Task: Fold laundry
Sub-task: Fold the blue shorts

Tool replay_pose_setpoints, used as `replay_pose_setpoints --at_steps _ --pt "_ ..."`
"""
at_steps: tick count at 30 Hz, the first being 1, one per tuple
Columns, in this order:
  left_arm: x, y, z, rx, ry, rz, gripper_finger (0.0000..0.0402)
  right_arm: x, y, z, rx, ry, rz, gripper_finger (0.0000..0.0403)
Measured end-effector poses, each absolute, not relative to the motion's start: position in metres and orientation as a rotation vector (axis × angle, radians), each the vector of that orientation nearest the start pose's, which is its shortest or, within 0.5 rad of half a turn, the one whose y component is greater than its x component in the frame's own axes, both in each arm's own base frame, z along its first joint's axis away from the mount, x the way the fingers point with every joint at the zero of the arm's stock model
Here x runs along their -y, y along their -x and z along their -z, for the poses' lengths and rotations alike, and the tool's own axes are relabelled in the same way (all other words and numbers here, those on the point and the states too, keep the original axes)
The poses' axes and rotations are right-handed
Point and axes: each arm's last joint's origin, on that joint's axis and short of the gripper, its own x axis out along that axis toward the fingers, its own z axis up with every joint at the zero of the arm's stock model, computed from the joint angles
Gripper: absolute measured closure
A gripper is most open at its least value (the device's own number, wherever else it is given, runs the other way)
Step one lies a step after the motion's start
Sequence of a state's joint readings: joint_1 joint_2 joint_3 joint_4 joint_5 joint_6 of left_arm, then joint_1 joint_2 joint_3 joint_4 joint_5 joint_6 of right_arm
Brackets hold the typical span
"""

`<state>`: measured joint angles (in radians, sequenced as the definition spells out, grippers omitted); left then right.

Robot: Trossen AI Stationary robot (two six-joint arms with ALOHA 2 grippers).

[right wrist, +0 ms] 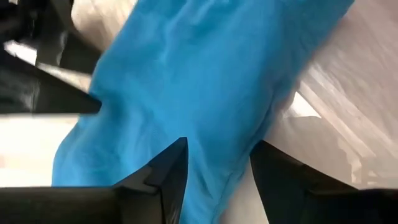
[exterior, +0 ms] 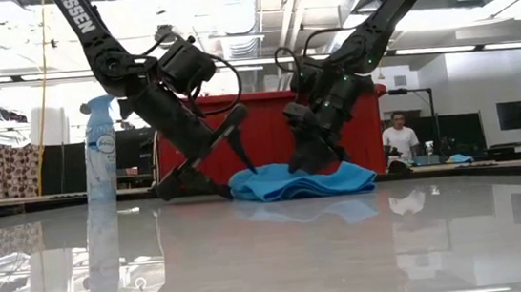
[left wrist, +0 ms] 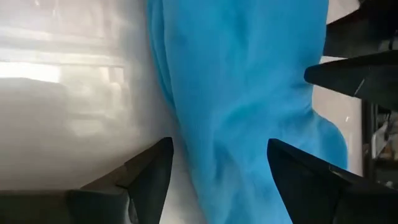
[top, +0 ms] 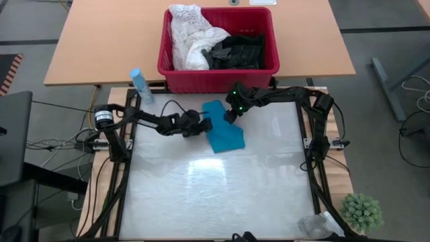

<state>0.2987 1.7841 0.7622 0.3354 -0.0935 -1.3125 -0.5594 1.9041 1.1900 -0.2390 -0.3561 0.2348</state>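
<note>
A small teal garment [top: 223,134] lies bunched and partly folded on the white table [top: 215,195], near its far edge. My left gripper [top: 205,125] stands open at the garment's left edge, its fingers [left wrist: 149,174] either side of the cloth's rim [left wrist: 205,155]. My right gripper [top: 230,115] is open too, slanting down over the garment's right edge [right wrist: 211,124]. In the low view the teal garment [exterior: 302,180] sits between my left gripper [exterior: 234,168] and my right gripper [exterior: 315,160]. A white lacy garment [top: 188,33] and black garments [top: 238,50] fill the red basket [top: 218,77]. My right gripper stands open, slanting down from the far right over the teal garment's right edge [right wrist: 221,146], which runs between its two fingers. Whether the fingertips touch the cloth I cannot tell.
The red basket [exterior: 267,117] stands just beyond the table's far edge. A blue spray bottle [top: 141,86] stands at the far left corner. A small green plant [top: 363,212] sits at the near right. A person [exterior: 399,137] shows far behind. The near half of the table is bare but for a clear bottle at the near right corner.
</note>
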Motion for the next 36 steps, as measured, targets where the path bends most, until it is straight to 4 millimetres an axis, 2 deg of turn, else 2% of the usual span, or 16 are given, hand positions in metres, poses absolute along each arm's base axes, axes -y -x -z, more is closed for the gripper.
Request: replay_pose_setpoints --at_steps 5,11,19,21,25,33,36 --pt "-0.088 -0.322 -0.114 -0.279 1.368 -0.865 0.0147 0.195 -0.333 -0.160 -0.839 -0.639 0.289 0.0209" --pt "-0.095 -0.338 -0.107 -0.265 1.383 -0.865 0.0147 0.193 -0.332 -0.159 -0.858 -0.646 0.288 0.0209" --pt "-0.098 -0.339 -0.104 -0.319 1.380 -0.898 0.0150 0.184 -0.344 -0.126 -0.941 -0.658 0.255 0.0211" --pt "-0.098 -0.339 -0.104 -0.319 1.375 -0.906 0.0159 0.180 -0.347 -0.123 -0.951 -0.634 0.262 0.0222" --pt "-0.100 -0.338 -0.103 -0.317 1.332 -0.925 0.0209 0.179 -0.347 -0.122 -0.954 -0.620 0.270 0.0274" --pt "-0.103 -0.341 -0.099 -0.331 1.293 -0.871 0.0367 0.179 -0.346 -0.127 -0.938 -0.676 0.207 0.0374" --pt "-0.106 -0.341 -0.100 -0.313 1.300 -0.874 0.0393 0.178 -0.344 -0.134 -0.922 -0.681 0.189 0.0379"
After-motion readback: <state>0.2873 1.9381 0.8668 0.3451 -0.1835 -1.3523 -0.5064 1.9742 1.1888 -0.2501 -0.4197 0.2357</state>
